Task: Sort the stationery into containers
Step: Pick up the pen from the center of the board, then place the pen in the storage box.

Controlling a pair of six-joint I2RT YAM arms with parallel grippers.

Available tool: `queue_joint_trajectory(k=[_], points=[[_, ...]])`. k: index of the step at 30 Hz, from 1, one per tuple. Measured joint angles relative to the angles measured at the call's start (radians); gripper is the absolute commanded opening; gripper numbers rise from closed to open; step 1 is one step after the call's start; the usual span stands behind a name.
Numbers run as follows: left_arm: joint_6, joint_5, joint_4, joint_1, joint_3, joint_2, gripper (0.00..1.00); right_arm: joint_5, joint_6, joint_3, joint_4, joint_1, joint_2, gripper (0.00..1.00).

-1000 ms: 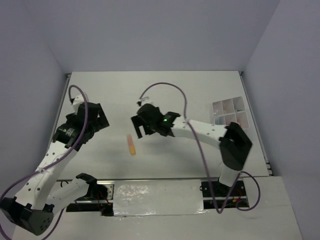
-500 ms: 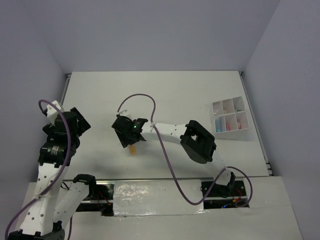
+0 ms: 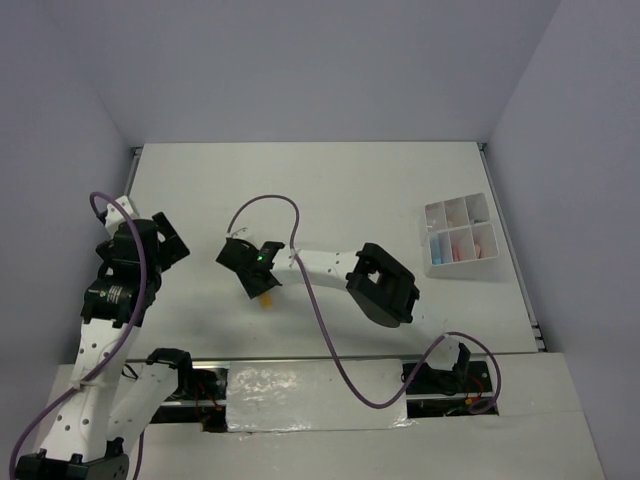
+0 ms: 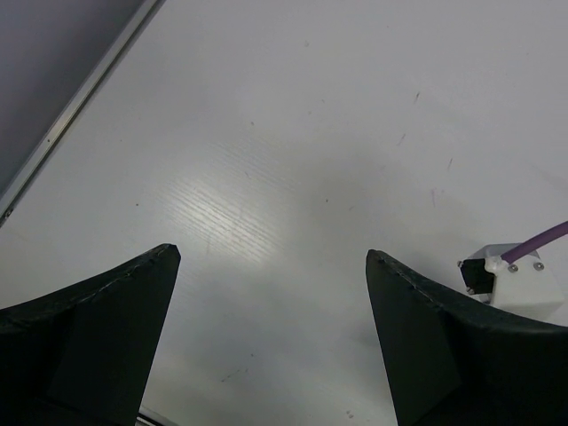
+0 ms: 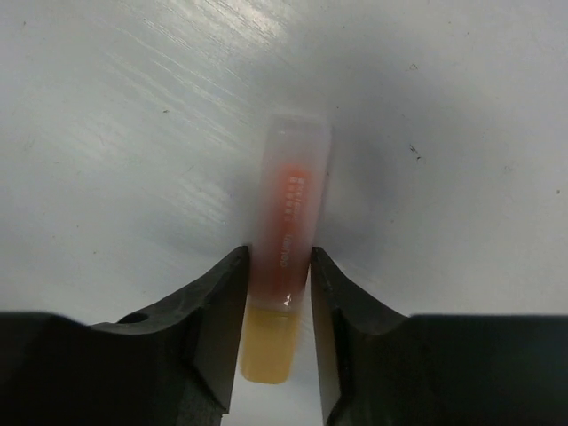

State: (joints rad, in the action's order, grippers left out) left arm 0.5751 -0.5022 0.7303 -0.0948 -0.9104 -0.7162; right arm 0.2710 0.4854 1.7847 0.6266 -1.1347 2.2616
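Btwn right hand (image 5: pixel 279 266) jaws, stubby orange marker (image 5: pixel 289 200), frosted translucent plastic

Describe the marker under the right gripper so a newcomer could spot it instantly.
On the white table, follow the right arm stretched leftward to the near middle, where the right gripper pinches a stubby orange marker. It has a frosted cap and a yellowish end, and is the only loose piece in sight; other pieces sit in the white tray far right.
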Motion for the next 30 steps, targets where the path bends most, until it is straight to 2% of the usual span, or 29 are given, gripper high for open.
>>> queue_joint_trajectory(k=[2,3,4,9,14,19,24,27,30], points=[[-0.002,0.011,-0.002,0.000,0.000,0.000,0.99,0.000,-0.004,0.002,-0.001,0.000,0.001,0.32],[-0.004,0.015,-0.003,0.000,0.000,0.000,0.99,0.000,-0.008,0.001,-0.003,0.000,0.001,0.21],[-0.004,0.020,-0.005,0.000,0.000,0.000,0.99,0.000,-0.010,-0.002,-0.006,0.000,0.000,0.00],[-0.023,0.041,-0.010,0.000,0.001,0.000,0.99,-0.018,-0.055,-0.093,-0.095,0.008,-0.052,0.00],[-0.027,0.060,-0.021,0.000,0.001,0.003,0.99,-0.023,-0.100,-0.360,-0.222,0.064,-0.261,0.00],[-0.030,0.074,-0.029,0.000,0.001,0.009,0.99,0.051,-0.112,-0.689,-0.287,0.290,-0.703,0.00],[-0.045,0.096,-0.040,0.000,0.005,0.019,0.99,0.226,-0.108,-0.883,-0.284,0.564,-1.112,0.00],[-0.050,0.107,-0.043,-0.001,0.008,0.020,0.99,0.305,-0.113,-0.949,-0.268,0.700,-1.226,0.00],[-0.052,0.116,-0.044,-0.002,0.008,0.018,0.99,0.344,-0.128,-0.967,-0.263,0.802,-1.234,0.00]])
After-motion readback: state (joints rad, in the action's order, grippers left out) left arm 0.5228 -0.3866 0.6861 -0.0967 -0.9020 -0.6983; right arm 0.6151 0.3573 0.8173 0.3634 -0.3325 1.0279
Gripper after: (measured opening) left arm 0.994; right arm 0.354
